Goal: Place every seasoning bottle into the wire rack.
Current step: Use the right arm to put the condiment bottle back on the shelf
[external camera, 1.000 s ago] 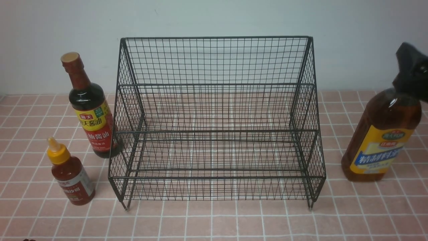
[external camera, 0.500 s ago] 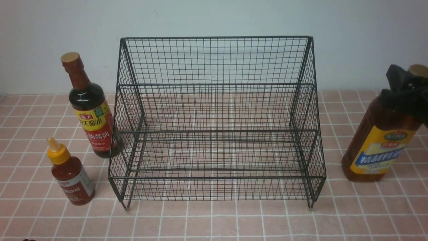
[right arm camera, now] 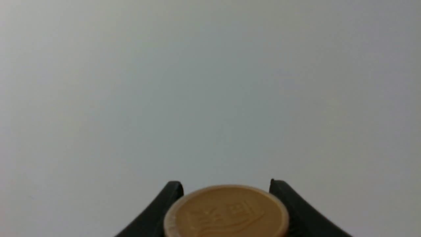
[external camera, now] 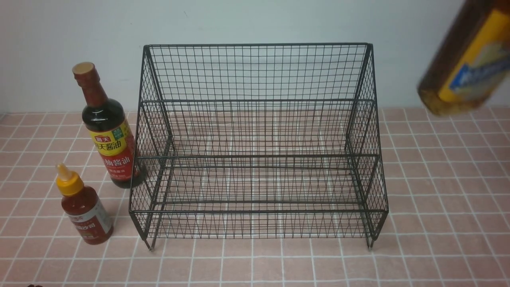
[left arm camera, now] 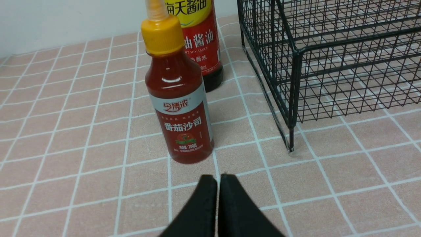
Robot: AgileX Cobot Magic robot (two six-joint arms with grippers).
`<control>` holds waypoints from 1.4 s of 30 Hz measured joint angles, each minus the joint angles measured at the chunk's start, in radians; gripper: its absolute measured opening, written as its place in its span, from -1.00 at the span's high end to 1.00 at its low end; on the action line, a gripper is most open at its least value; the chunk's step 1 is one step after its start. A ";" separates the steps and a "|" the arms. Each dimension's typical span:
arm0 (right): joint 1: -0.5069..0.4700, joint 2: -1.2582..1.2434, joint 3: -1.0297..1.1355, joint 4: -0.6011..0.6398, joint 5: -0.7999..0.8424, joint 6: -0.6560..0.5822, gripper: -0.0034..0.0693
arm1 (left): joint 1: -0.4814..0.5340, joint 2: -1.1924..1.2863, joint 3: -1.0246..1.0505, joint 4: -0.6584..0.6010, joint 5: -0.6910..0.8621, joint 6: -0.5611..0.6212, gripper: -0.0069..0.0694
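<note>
The wire rack (external camera: 255,100) stands on its short feet at the middle of the pink-tiled bench (external camera: 438,239), with the higher tier toward the wall. All three seasoning bottles are outside it. The dark soy-sauce bottle (external camera: 107,131) stands upright on the bench against the rack's left side, touching or almost touching the mesh. The small red-sauce bottle (external camera: 85,211) stands upright in front of it, to the left of the rack's front-left corner and apart from the wire. The amber bottle (external camera: 466,59) is in the air to the right of the rack, clear of the bench, blurred and tilted with its base toward the rack. Its upper part is cut off by the edge of the front view. In the right wrist view the right jaws stand on either side of its tan cap (right arm camera: 227,214) and grip the bottle at its top. In the left wrist view the left jaws are closed tip against tip with nothing between them. They hang above the bench just in front of the red-sauce bottle (left arm camera: 179,105), with the soy-sauce bottle (left arm camera: 200,42) behind it and the rack's front-left corner post (left arm camera: 293,82) to one side.
</note>
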 joint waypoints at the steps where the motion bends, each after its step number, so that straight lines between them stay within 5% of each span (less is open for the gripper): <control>1: 0.024 0.003 -0.021 -0.029 0.002 0.029 0.05 | 0.000 0.000 0.000 0.000 0.000 0.000 0.84; 11: 0.141 0.183 -0.215 -0.082 0.006 0.084 0.05 | 0.000 0.000 0.000 0.000 0.000 0.000 0.84; 25: 0.173 0.513 -0.441 -0.082 0.041 0.108 0.05 | 0.000 0.000 0.000 0.000 0.000 0.000 0.84; 42: 0.174 0.580 -0.496 -0.048 0.383 0.117 0.05 | 0.000 0.000 0.000 0.000 0.000 0.000 0.84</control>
